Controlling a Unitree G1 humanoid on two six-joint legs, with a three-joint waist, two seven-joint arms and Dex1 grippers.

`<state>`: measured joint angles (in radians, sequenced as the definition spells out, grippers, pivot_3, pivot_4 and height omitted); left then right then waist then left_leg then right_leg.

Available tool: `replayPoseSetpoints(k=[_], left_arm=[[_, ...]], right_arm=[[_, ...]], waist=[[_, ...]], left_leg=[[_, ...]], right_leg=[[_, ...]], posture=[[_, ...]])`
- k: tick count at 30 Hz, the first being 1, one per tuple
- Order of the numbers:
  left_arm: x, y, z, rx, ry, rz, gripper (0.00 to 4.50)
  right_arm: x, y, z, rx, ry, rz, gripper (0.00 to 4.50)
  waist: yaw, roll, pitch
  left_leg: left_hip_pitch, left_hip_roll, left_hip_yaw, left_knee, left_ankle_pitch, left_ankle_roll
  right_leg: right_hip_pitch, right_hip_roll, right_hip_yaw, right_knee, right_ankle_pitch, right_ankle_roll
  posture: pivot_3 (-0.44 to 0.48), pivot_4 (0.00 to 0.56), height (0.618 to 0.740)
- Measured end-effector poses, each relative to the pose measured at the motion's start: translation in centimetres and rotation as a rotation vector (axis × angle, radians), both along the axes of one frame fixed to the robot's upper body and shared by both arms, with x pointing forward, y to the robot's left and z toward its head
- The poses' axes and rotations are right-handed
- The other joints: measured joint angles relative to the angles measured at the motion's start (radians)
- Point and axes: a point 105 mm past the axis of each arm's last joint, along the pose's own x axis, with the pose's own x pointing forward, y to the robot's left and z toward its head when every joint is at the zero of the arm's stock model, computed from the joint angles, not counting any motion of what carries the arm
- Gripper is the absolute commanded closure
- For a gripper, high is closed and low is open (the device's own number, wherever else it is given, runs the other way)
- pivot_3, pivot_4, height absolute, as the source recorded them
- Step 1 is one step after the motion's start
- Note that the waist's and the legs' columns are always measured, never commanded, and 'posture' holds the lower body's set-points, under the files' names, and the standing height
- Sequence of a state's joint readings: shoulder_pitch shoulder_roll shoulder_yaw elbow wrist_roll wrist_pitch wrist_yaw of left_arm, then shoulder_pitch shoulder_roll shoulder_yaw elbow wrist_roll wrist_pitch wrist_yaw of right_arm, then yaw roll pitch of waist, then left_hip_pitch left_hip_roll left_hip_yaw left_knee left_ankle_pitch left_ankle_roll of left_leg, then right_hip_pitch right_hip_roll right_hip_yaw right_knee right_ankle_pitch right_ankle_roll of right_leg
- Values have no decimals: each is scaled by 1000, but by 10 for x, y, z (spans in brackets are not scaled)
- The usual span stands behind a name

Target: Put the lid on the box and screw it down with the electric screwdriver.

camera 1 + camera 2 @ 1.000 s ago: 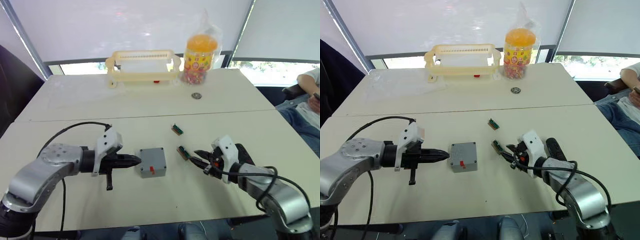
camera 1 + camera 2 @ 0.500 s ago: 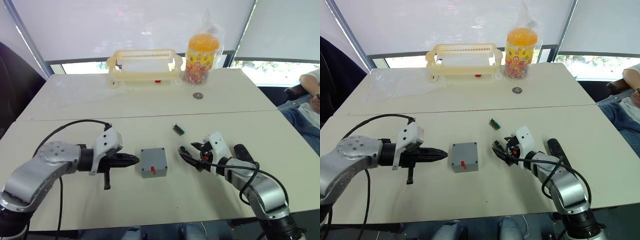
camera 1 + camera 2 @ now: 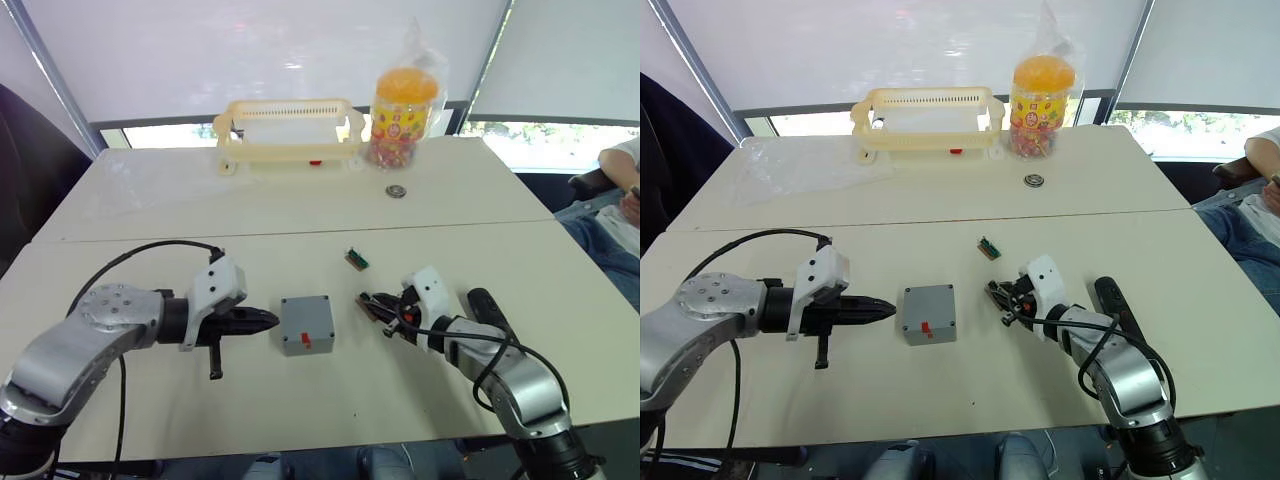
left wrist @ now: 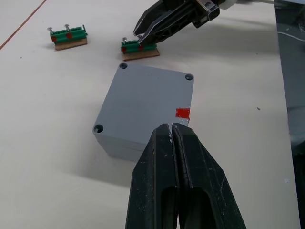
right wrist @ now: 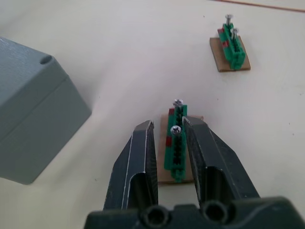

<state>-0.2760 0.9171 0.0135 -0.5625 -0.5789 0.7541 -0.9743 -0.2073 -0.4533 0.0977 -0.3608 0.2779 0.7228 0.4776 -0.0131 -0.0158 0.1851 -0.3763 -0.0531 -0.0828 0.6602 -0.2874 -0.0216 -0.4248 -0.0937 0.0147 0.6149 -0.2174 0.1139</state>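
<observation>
The grey box stands mid-table with the flat lid on top of it; there are screw holes at the lid's corners and a red mark near one edge. My left gripper is shut and empty, its tips just short of the box's left side. My right gripper is open by a narrow gap. Its fingers stand on either side of a green screw holder with two upright screws, right of the box. A black cylindrical tool, apparently the electric screwdriver, lies beside my right arm, partly hidden.
A second green screw holder lies farther back. At the table's far side stand a yellow rack, a candy jar and a small round metal piece. A seated person is at the right edge. A black cable trails from my left arm.
My right gripper has moved left to the near screw holder and narrowed its fingers around it. The left gripper and the box have not moved.
</observation>
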Motion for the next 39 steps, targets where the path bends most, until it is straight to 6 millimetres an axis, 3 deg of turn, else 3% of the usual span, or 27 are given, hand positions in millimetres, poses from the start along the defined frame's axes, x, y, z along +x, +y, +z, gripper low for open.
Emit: replayPoseSetpoints(k=[4, 8, 21, 34, 37, 39], left_arm=[[1, 0, 1, -1, -7, 8, 4500], [2, -1, 0, -3, -7, 10, 4500], [3, 0, -2, -4, -1, 13, 4500], [6, 2, -7, 3, 2, 14, 4500], [6, 2, -7, 0, 10, 8, 4500], [5, 1, -6, -16, 16, 0, 4500]], right_arm=[[1, 0, -3, -1, 5, -1, 3460], [3, -1, -5, -8, 6, -10, 4457], [5, 0, -4, -5, -4, -13, 4457], [1, -5, 15, 13, -37, -31, 4457], [3, -2, 27, 38, -73, -25, 4457], [4, 6, 47, 81, -124, 9, 4457]], waist=[[0, 0, 0], [0, 0, 0], [0, 0, 0], [0, 0, 0], [-1, 0, 0], [-2, 0, 0]], left_leg=[[0, 0, 0, 0, 0, 0], [0, 0, 0, 0, 0, 0], [0, 0, 0, 0, 0, 0], [0, 0, 0, 0, 0, 0], [0, 0, 0, 0, 0, 0], [0, 0, 0, 0, 0, 0]], right_leg=[[0, 0, 0, 0, 0, 0], [0, 0, 0, 0, 0, 0], [0, 0, 0, 0, 0, 1], [0, 0, 0, 0, 1, 2], [0, 0, 0, 0, 1, 2], [0, 0, 0, 0, 1, 2]], posture=[[0, 150, 740], [0, 150, 740], [0, 150, 740], [0, 150, 740], [0, 150, 740], [0, 150, 740]])
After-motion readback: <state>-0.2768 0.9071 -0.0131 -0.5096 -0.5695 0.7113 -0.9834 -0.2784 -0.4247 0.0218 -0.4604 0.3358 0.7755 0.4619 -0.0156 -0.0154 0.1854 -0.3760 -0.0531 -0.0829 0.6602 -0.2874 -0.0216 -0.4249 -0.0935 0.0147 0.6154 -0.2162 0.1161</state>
